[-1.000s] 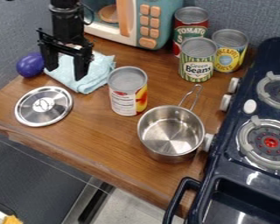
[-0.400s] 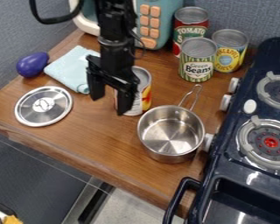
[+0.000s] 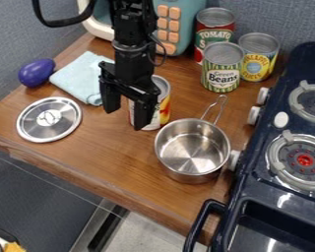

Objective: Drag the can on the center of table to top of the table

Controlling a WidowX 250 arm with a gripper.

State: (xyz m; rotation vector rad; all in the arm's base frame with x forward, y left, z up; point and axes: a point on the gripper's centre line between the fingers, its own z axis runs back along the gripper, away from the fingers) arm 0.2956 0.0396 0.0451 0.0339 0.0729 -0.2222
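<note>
The black gripper hangs over the middle of the wooden table, its two fingers spread apart and pointing down, with nothing seen held between them. Right behind it stands the can, upright, silver-topped with a white, red and yellow label. The gripper covers the can's left and front part, and whether the two touch I cannot tell.
Right of the can is a steel pot, its handle pointing back. A lid, blue cloth and purple eggplant lie left. Several cans stand at the back, near a toy microwave; a stove is right.
From the cloth, the gripper has moved right and toward the viewer to the can's front, then shifted only slightly. The can appears to have moved slightly right early on.
</note>
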